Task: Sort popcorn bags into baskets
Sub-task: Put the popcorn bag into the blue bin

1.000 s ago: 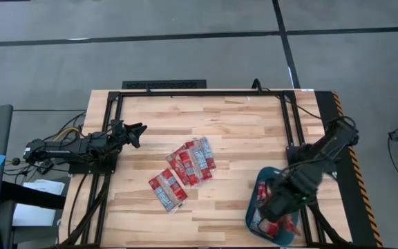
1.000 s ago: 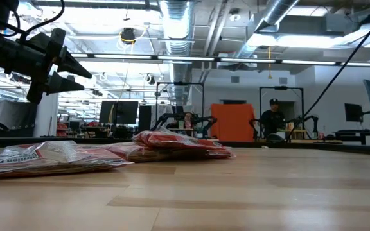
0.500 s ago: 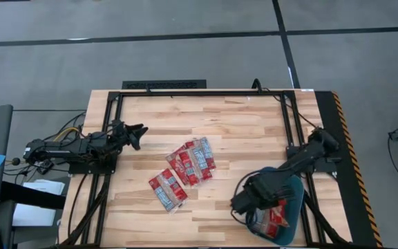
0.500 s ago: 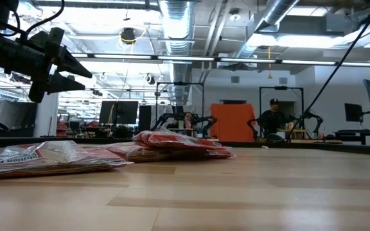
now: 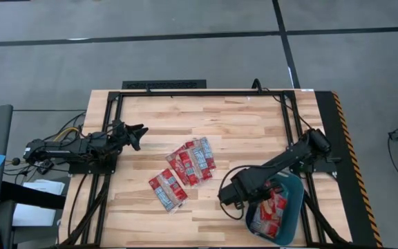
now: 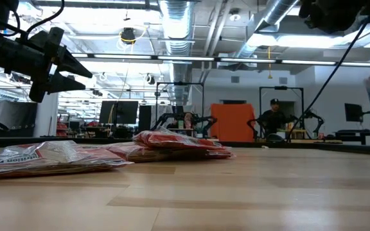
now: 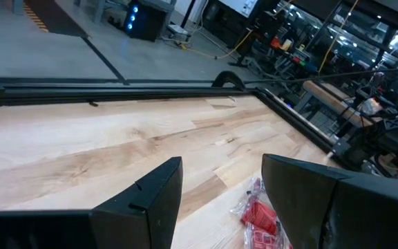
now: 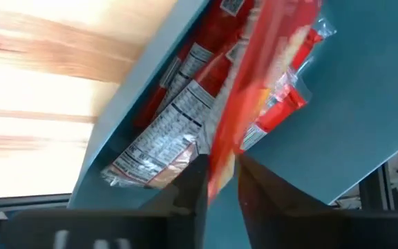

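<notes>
— Checking the right end effector point(image 5: 230, 196) first: it hangs over the edge of the teal basket point(image 5: 297, 200), on the side toward the loose pile. Its fingers point(image 8: 188, 187) are almost together, with one red popcorn bag point(image 8: 268, 69) apparently pinched between them.

— Then we want that bag fully over the basket before we let go (low and flat, so it doesn't catch the wall). Other packets point(image 5: 271, 213) already lie inside.

— And the left end effector point(image 5: 137, 133)?

— Waiting at the far side, fingers about half open, holding nothing. The unsorted bags point(image 5: 192, 160) lie mid-surface, well apart from the basket, with another point(image 5: 167, 188) just beside them.

— The wooden surface point(image 5: 220, 117) looks smooth, so thin packets may slide. Beyond it we see an open workshop, an orange panel point(image 6: 232, 123) and a person point(image 6: 273, 119) far back.
</notes>
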You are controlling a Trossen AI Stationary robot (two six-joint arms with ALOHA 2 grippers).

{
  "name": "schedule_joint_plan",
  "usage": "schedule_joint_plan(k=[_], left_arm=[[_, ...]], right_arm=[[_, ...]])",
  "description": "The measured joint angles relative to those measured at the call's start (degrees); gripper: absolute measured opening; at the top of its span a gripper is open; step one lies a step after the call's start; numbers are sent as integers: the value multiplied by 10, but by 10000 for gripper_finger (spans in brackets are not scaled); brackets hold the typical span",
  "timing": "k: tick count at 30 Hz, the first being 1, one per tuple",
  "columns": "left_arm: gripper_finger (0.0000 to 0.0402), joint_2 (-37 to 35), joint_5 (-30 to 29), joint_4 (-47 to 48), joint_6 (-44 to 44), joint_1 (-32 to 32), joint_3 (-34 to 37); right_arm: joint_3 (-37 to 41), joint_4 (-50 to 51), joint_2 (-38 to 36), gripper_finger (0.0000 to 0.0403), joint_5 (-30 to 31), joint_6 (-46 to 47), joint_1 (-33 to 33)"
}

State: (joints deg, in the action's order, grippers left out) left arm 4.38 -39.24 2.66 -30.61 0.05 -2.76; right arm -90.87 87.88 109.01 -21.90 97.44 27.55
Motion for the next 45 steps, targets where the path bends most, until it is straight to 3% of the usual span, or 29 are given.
schedule_joint_plan(k=[11,14,21,30,36,41,45], left_arm=[[187,0,0,0,11,0,0],[187,0,0,0,11,0,0],[187,0,3,0,8,0,0],[187,0,64,-1,-54,0,0],[187,0,88,5,-95,0,-2],[187,1,107,11,-96,0,-4],[187,4,106,15,-96,0,-5]], right_arm=[[0,9,-26,176,85,-2,-2],[0,-22,-31,176,152,-9,-1],[0,-55,-28,146,187,-30,1],[-44,-248,-57,138,298,-253,-90],[-43,-275,-26,208,326,-365,-169],[-44,-364,29,285,303,-436,-198],[-42,-431,85,322,277,-453,-204]])
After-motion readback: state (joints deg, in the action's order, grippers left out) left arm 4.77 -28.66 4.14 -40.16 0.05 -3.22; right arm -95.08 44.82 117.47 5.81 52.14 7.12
